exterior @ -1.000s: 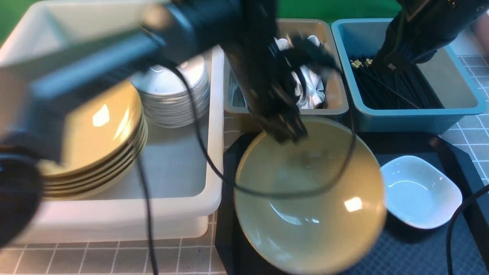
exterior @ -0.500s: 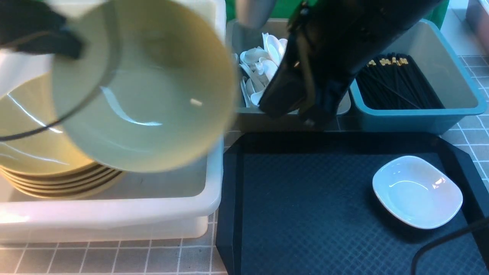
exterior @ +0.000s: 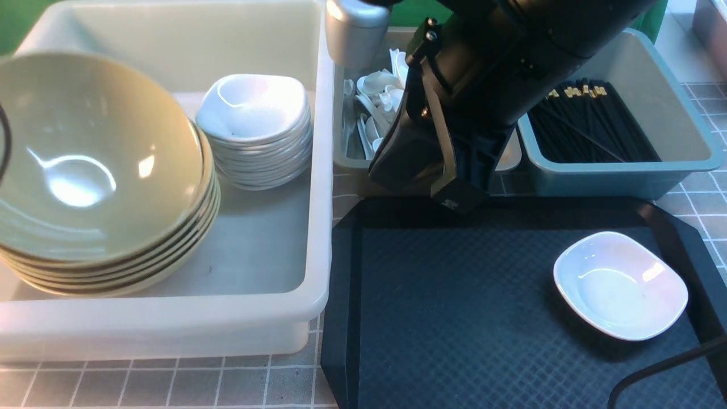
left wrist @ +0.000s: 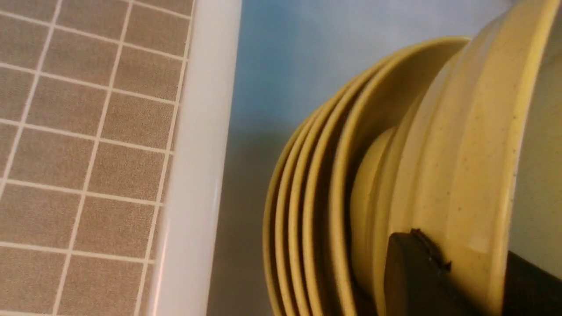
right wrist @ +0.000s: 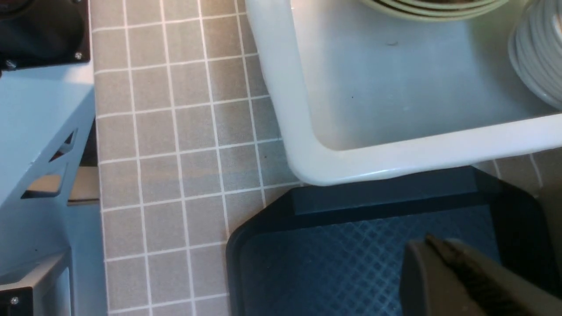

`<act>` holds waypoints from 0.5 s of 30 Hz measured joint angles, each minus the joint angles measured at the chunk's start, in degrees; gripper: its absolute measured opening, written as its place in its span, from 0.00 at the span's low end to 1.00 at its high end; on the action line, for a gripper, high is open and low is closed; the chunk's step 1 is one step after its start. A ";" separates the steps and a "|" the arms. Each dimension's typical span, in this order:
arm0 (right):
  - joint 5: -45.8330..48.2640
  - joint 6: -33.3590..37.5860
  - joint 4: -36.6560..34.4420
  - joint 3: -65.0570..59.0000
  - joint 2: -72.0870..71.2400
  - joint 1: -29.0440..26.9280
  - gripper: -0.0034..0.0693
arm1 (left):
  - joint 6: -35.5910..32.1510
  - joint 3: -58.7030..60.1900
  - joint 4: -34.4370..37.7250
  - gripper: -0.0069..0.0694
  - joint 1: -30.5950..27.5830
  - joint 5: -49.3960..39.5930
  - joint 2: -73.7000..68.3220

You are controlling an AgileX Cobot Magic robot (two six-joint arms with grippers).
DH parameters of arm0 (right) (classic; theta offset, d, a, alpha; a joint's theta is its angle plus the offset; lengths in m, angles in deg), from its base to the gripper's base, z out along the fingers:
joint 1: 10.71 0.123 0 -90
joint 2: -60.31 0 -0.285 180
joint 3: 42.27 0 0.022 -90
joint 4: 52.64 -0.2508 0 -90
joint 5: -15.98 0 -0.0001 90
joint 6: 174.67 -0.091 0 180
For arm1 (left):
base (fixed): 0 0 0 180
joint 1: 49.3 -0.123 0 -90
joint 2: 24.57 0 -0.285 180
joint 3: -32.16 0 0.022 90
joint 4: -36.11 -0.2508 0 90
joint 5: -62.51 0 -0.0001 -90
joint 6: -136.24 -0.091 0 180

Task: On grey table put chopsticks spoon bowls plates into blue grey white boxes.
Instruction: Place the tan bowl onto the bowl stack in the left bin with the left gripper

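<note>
1. The olive bowl [exterior: 85,165] has left the black tray [exterior: 454,318]. It now lies tilted on the stack of bowls [exterior: 147,267] inside the white box [exterior: 170,324].
2. The left tool [left wrist: 465,281] still pinches the bowl's rim, one finger outside the wall and one inside. The bowl is not yet seated flat, so release is probably the step in hand.
3. The right tool [exterior: 454,199] has swung from the blue box [exterior: 619,179] to the tray's far edge. It is closed and empty.
4. Only the small white plate [exterior: 622,284] remains on the tray. It looks like the last piece, and it belongs on the stacked plates [exterior: 255,136] beside the bowls.
</note>
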 joint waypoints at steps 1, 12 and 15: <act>0.00 0.00 0.06 0.00 0.00 0.00 0.07 | -0.17 0.50 -1.39 0.22 0.33 1.20 0.00; 0.00 -0.53 5.69 0.00 -0.08 0.00 0.07 | 5.25 -3.47 -14.61 0.76 1.20 -0.82 4.77; 0.00 -4.36 11.30 0.00 -0.67 0.00 0.07 | 9.59 -8.38 -13.90 0.79 2.26 -4.36 8.66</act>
